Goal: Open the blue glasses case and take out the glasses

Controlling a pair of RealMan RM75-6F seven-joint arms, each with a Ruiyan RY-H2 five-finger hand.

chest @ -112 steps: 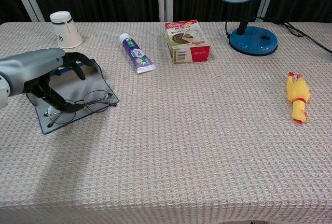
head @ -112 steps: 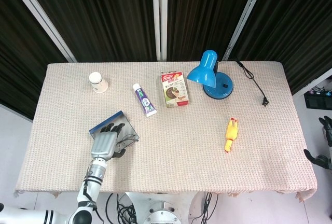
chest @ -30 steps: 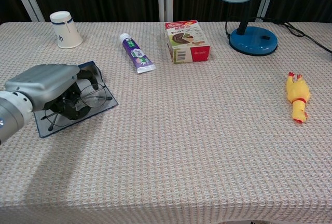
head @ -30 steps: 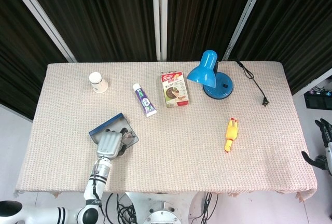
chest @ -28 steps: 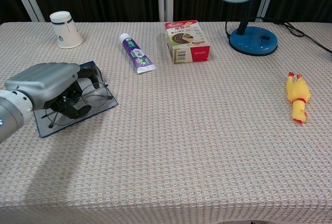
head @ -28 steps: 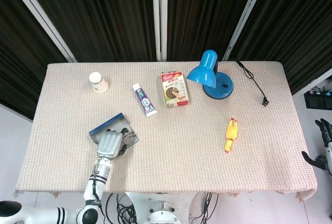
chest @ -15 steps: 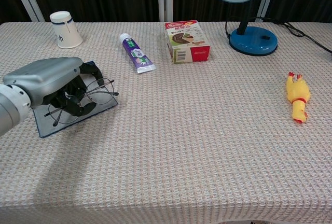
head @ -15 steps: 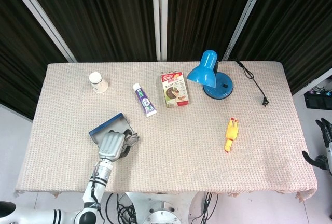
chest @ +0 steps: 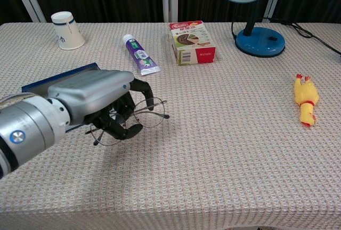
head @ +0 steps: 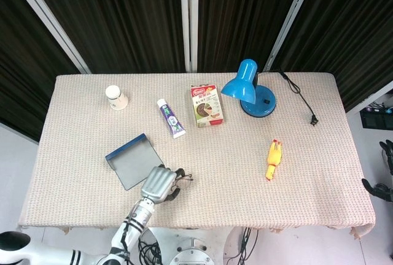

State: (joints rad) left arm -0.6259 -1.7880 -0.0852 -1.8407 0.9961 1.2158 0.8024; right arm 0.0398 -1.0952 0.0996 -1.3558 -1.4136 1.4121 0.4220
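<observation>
A paper cup (head: 115,97) stands mouth down at the far left of the woven-cloth table (head: 307,173), w/ the blue glasses case (head: 134,161) lying open and flat nearer the front edge, its grey lining up; in the chest view only the case's blue edge (chest: 58,80) shows behind the arm. Just right of the case, the robot's left hand (head: 158,184) is raised above the cloth, palm down, fingers (chest: 139,87) curled around the glasses (chest: 139,119), which it holds clear of the case. The thin wire frame hangs under the fingers, one round lens and a temple arm sticking out to the right; a faint shadow falls on the cloth below. Further back, a toothpaste tube (head: 171,118) w/ a white cap and purple label lies flat, approx. mid-table, and beside it a red-and-brown snack box (head: 207,105) lies flat. Right of the box stands a blue desk lamp (head: 249,87), shade tilted twd the box, its black cord (head: 299,96) trailing to a plug near the far right edge. A yellow rubber chicken (head: 274,159) lies nearer the front, well apart from the lamp. At the far right edge of the head view, off the table, the right hand (head: 387,173) is only partly in frame; can't tell how its fingers lie.
</observation>
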